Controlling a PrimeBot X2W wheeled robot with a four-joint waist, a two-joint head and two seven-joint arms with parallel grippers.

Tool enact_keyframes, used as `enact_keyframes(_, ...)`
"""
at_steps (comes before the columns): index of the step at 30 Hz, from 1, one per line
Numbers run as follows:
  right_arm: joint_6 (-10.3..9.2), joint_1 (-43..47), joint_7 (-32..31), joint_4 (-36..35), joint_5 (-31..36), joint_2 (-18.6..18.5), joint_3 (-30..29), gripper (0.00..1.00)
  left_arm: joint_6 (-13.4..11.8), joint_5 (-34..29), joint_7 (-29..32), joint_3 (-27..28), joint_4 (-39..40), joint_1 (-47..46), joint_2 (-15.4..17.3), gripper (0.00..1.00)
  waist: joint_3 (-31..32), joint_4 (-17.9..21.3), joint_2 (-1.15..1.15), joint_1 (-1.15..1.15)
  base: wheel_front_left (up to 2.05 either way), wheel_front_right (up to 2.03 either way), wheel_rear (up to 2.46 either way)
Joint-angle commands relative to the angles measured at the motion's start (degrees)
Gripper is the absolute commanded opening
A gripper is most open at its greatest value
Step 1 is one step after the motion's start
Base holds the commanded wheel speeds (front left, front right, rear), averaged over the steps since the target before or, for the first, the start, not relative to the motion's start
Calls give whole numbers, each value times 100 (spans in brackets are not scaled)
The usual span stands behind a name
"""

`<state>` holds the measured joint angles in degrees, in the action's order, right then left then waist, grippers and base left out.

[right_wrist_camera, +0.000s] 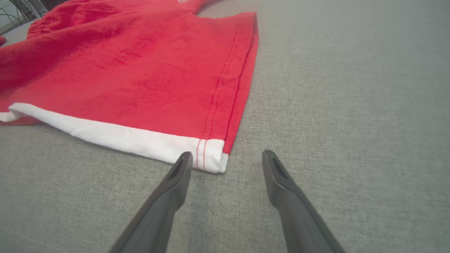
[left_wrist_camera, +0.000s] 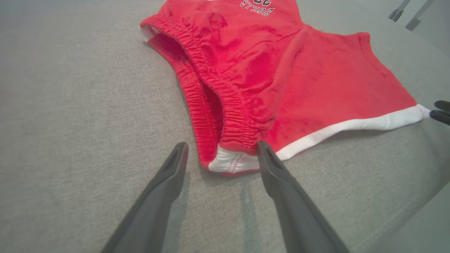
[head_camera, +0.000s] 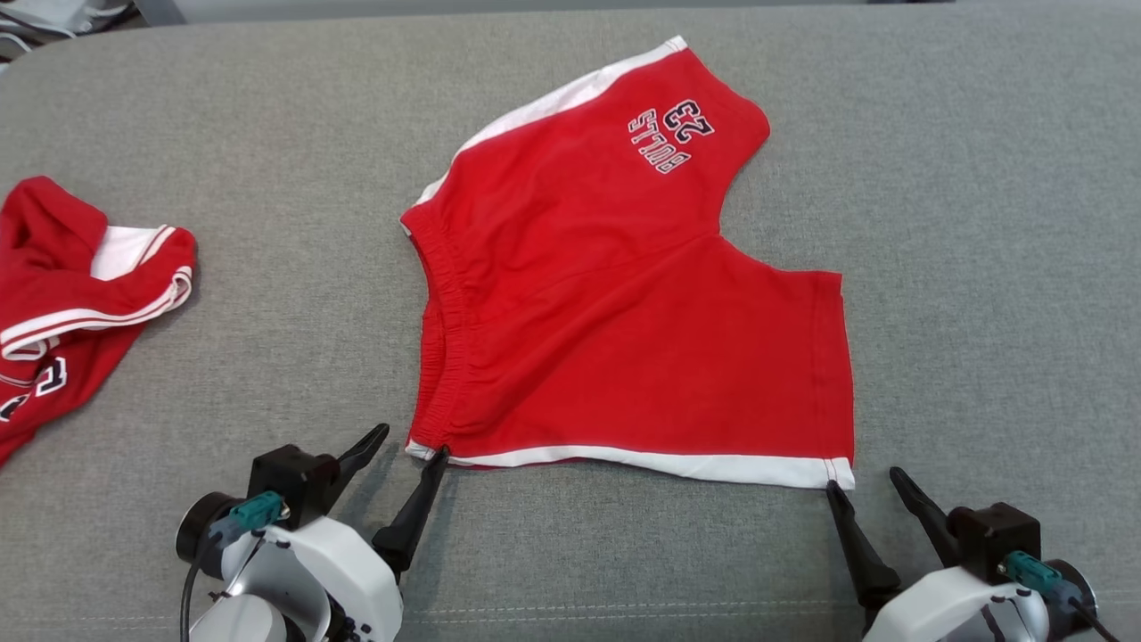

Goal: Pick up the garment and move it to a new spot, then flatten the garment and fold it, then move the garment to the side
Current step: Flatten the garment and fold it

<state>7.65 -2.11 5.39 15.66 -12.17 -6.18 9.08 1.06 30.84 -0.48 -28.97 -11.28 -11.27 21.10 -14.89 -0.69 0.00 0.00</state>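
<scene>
Red shorts (head_camera: 615, 312) with white side stripes and a "BULLS 23" print lie spread flat on the grey surface, waistband to the left. My left gripper (head_camera: 412, 442) is open at the near waistband corner (left_wrist_camera: 232, 160), which sits between its fingertips. My right gripper (head_camera: 865, 479) is open at the near right hem corner (right_wrist_camera: 211, 158), its left fingertip (right_wrist_camera: 184, 160) touching the white stripe. Nothing is clamped in either gripper. The right gripper's fingertips (left_wrist_camera: 442, 111) show at the edge of the left wrist view.
A second red garment (head_camera: 71, 294) with white trim lies crumpled at the left edge of the grey fabric surface (head_camera: 980, 223). Pale clutter (head_camera: 53, 22) sits beyond the surface's far left corner.
</scene>
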Motion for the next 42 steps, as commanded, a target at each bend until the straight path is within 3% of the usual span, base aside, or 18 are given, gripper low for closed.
enact_keyframes(1, -16, -156, 41, -84, -42, -76, 161, 100, 58, 17, -1, 177, 53, -273, 147, 100, -68, 31, 0, 0, 0, 0, 0)
enact_keyframes(7, -16, -356, 85, 89, -97, -102, 326, 100, 162, 94, 178, 73, -161, -421, 101, 99, -146, 48, 0, 0, 0, 0, 0)
enact_keyframes(8, -16, -388, 77, 127, -104, -109, 350, 100, 172, 108, 200, 62, -184, -437, 94, 90, -155, 48, 0, 0, 0, 0, 0)
enact_keyframes(9, -16, -388, 77, 127, -104, -109, 350, 100, 172, 108, 200, 62, -184, -437, 94, 90, -155, 48, 0, 0, 0, 0, 0)
enact_keyframes(10, -16, -448, 56, 194, -138, -122, 416, 58, 204, 138, 250, 29, -233, -467, 81, 50, -162, 39, 0, 0, 0, 0, 0)
enact_keyframes(11, -16, -473, 8, 237, -153, -132, 459, 41, 216, 150, 266, 17, -252, -480, 77, 34, -167, 36, 0, 0, 0, 0, 0)
enact_keyframes(12, -16, -492, -34, 273, -165, -144, 495, 0, 227, 154, 275, 4, -265, -494, 73, 0, -171, 29, 0, 0, 0, 0, 0)
enact_keyframes(18, -16, -426, -120, 279, -284, -198, 421, 0, 235, 199, 343, -46, -203, -459, 82, 0, -190, -10, 0, 0, 0, 0, 0)
enact_keyframes(23, -16, 2, -326, -29, -443, -272, 226, 0, 76, 348, 458, 6, 105, -60, 173, 0, -169, -10, 0, 0, 0, 0, 0)
enact_keyframes(30, -16, 860, -821, -1007, -559, -238, -97, 0, -224, 623, 755, 92, 862, 648, 348, 0, -147, -17, 0, 0, 0, 0, 0)
enact_keyframes(35, -16, 1495, -1515, -2010, -481, -177, -476, 0, -453, 825, 1057, 157, 1543, 1071, 501, 0, -72, -16, 0, 0, 0, 0, 0)
enact_keyframes(42, -16, 1051, -2147, -2805, -353, -439, -693, 0, -623, 899, 1414, 272, 2162, 948, 667, 0, -9, 30, 0, 0, 0, 0, 0)
